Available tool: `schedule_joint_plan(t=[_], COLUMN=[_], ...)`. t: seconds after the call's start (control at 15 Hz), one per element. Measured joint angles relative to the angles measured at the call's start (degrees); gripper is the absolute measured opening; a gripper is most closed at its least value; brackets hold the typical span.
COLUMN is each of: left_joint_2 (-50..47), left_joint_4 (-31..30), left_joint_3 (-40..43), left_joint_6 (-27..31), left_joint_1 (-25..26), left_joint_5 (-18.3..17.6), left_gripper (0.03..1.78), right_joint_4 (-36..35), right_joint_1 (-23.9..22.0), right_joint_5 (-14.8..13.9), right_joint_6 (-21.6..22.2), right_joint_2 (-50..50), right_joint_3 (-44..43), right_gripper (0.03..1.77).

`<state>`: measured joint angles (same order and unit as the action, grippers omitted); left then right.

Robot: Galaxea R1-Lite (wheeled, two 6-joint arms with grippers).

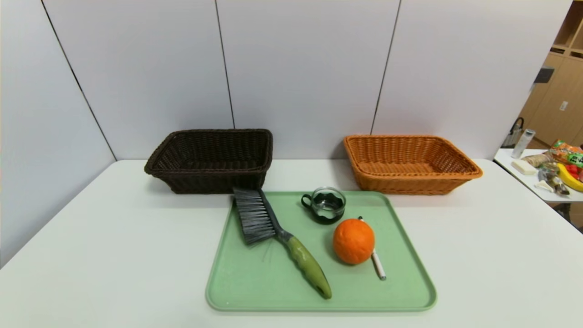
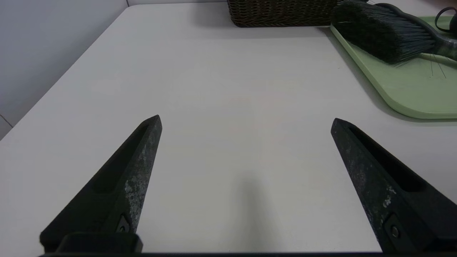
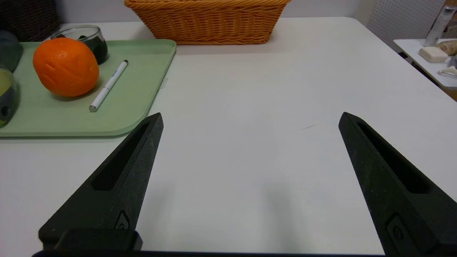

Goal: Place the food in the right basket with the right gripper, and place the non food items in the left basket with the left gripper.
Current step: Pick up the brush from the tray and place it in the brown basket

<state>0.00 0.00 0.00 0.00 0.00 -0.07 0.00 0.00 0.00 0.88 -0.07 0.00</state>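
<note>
An orange [image 1: 353, 241] [image 3: 66, 67] lies on a green tray [image 1: 255, 282], with a white pen [image 1: 378, 265] [image 3: 108, 85] beside it. A small glass cup [image 1: 325, 205] [image 3: 83, 38] stands behind them. The grey-bristled brush [image 1: 273, 232] [image 2: 378, 32] with green handle rests on the tray's left half. The dark brown left basket [image 1: 212, 159] [image 2: 282, 13] and orange-tan right basket [image 1: 410, 163] [image 3: 207, 21] stand empty behind the tray. My left gripper [image 2: 246, 121] is open over bare table, left of the tray. My right gripper [image 3: 251, 119] is open over bare table, right of the tray. Neither shows in the head view.
The tray [image 2: 410, 89] [image 3: 71, 117] sits mid-table near the front. A side table [image 1: 542, 173] at the far right carries a banana, snack packets and a bottle. Grey wall panels stand close behind the baskets. Bare white tabletop [image 1: 91, 237] flanks the tray on both sides.
</note>
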Motion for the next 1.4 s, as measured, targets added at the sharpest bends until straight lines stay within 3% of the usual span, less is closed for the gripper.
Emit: schedule_joint_plan(t=[1.13, 1.27, 1.4], left_joint_2=[0.0, 0.0, 0.07], left_joint_4=[0.88, 4.43, 11.93], left_joint_3=[-0.63, -3.66, -9.28], left_joint_6=[1.37, 1.57, 1.56], left_joint_1=[0.0, 0.0, 0.0], left_joint_5=[0.0, 0.05, -0.15], left_gripper=[1.69, 1.69, 1.69], right_joint_4=[-0.21, 0.22, 1.78], right_joint_1=[0.0, 0.0, 0.0], right_joint_5=[0.35, 0.51, 0.93], right_joint_6=[-1.12, -1.62, -1.91], right_joint_2=[0.0, 0.0, 0.07], right_joint_3=[0.0, -0.16, -1.37], right_gripper=[1.7, 1.7, 1.7])
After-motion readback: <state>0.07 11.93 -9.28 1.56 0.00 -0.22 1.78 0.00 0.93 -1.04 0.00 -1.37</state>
